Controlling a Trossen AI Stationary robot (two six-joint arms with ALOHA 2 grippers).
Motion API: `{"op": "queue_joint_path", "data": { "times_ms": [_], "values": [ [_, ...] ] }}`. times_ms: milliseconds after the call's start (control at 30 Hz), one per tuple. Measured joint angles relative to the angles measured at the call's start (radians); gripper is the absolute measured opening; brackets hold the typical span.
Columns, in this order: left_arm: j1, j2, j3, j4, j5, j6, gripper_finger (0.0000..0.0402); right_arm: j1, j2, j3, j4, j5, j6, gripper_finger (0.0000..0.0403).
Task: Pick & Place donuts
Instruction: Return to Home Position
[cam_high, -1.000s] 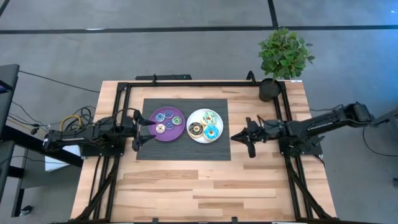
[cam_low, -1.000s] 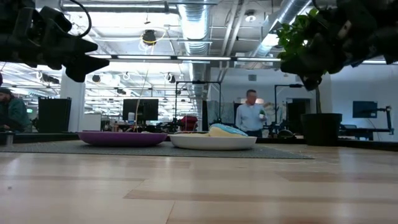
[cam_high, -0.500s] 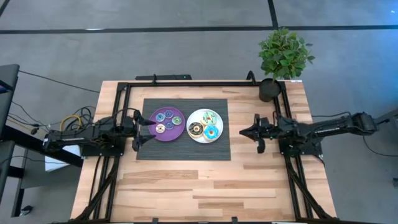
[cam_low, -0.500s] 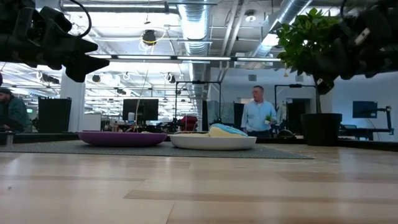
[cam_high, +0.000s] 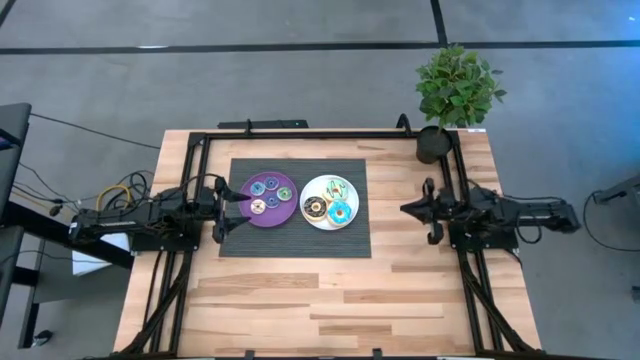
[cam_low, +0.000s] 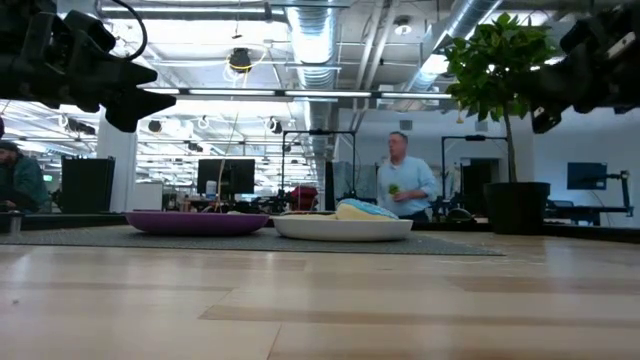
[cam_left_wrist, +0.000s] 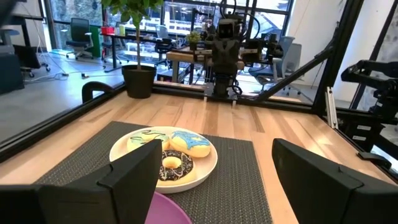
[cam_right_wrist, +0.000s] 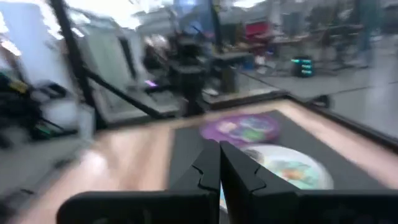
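Three larger donuts, brown (cam_high: 315, 208), cyan (cam_high: 339, 212) and light green (cam_high: 337, 188), lie on a white plate (cam_high: 331, 224). Several smaller donuts (cam_high: 260, 186) lie on a purple plate (cam_high: 247, 215) to its left. Both plates stand on a dark mat (cam_high: 295, 240). My left gripper (cam_high: 232, 212) is open and empty, hovering at the purple plate's left rim; its wrist view shows the white plate (cam_left_wrist: 205, 171) ahead. My right gripper (cam_high: 408, 209) is shut and empty, above the bare wood right of the mat, pointing at the plates (cam_right_wrist: 273, 163).
A potted plant (cam_high: 433, 143) stands at the table's far right corner. A black frame (cam_high: 300, 134) runs around the work area. Bare wood lies in front of the mat (cam_high: 320, 300). A person (cam_low: 403, 185) stands in the room beyond the table.
My right gripper has drawn back toward the table's right edge, away from the white plate, its arm folding in. The donuts, the plates and my left gripper have stayed where they were.
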Motion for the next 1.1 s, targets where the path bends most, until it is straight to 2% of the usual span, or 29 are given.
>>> {"op": "queue_joint_path", "data": {
  "times_ms": [100,233,1100],
  "values": [
    [0.000,-0.001,0.000,0.000,0.000,0.000,0.0297,-0.004,0.004,0.008,-0.026,0.038,-0.046,0.0000],
    [0.000,-0.001,0.000,0.000,-0.004,0.000,0.0297,-0.001,0.033,0.010,-0.040,0.001,-0.064,0.0000],
    [0.000,0.000,0.000,0.000,-0.004,0.000,0.0297,-0.004,0.044,0.010,-0.037,0.002,-0.058,0.0000]
  ]
}}
